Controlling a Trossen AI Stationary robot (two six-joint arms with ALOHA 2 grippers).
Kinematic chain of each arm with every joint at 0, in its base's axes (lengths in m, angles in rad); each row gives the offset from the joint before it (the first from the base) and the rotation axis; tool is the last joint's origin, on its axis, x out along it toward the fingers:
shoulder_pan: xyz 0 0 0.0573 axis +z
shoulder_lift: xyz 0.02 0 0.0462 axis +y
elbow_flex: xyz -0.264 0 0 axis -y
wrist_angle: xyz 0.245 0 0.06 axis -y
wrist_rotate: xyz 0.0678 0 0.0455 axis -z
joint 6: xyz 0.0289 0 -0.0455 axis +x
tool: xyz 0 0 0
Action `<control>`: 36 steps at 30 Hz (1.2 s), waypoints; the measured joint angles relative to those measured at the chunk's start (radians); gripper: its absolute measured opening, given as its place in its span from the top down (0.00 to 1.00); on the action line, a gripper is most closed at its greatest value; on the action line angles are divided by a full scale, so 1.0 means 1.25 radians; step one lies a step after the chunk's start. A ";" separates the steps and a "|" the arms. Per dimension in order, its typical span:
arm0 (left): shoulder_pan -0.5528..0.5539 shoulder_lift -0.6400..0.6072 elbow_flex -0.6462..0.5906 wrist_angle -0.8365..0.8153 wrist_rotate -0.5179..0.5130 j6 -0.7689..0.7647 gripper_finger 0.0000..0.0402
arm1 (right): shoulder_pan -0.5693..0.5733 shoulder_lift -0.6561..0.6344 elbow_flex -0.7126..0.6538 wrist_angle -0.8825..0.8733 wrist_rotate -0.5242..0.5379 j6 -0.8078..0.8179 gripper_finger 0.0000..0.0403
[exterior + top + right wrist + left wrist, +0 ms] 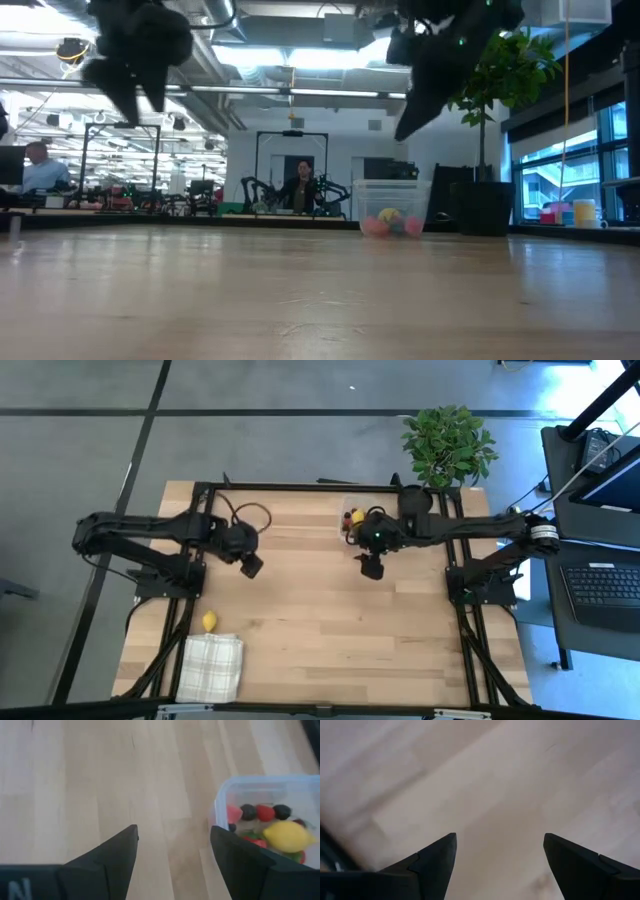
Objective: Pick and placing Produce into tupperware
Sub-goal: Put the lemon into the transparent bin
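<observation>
The clear tupperware (pixel 350 520) stands near the table's far edge. It holds a yellow lemon (pixel 287 836), red strawberry-like pieces and dark berries. A second yellow lemon (pixel 210 622) lies on the wood at the near left, beside the checked cloth. My right gripper (pixel 174 827) hovers open above bare wood just on the near side of the tupperware (pixel 265 815), with nothing between its fingers. My left gripper (pixel 500 837) hangs open over bare wood at the table's left middle (pixel 252 567), pointing steeply down, also with nothing in it.
A white checked cloth (pixel 212 665) lies at the near left corner. A potted green plant (pixel 447 445) stands on the table at the far right, just right of the tupperware. The wood between the two grippers is bare. People sit in the room beyond the table.
</observation>
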State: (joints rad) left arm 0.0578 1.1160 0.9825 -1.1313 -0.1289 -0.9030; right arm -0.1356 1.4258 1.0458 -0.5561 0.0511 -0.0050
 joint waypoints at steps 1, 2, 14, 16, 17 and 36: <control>-0.022 0.004 0.000 -0.015 0.000 -0.049 0.28 | 0.000 0.000 -0.017 0.022 0.000 0.000 0.37; -0.043 0.006 0.000 -0.030 0.000 -0.097 0.28 | 0.000 0.000 -0.033 0.037 0.000 0.000 0.37; -0.295 0.092 -0.001 -0.059 0.067 -0.515 0.28 | -0.003 0.001 -0.157 0.232 0.000 -0.017 0.37; -0.334 0.114 -0.001 -0.060 0.078 -0.575 0.28 | -0.003 0.001 -0.170 0.269 0.000 -0.017 0.37; -0.353 0.124 -0.001 -0.065 0.083 -0.612 0.28 | -0.003 0.001 -0.176 0.285 0.000 -0.017 0.37; -0.596 0.190 -0.030 -0.116 0.173 -1.057 0.28 | -0.003 0.001 -0.225 0.411 -0.001 0.001 0.37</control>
State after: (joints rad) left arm -0.6872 1.3529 0.9451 -1.2769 0.0871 -2.2242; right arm -0.1398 1.4265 0.7647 -0.0427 0.0494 -0.0036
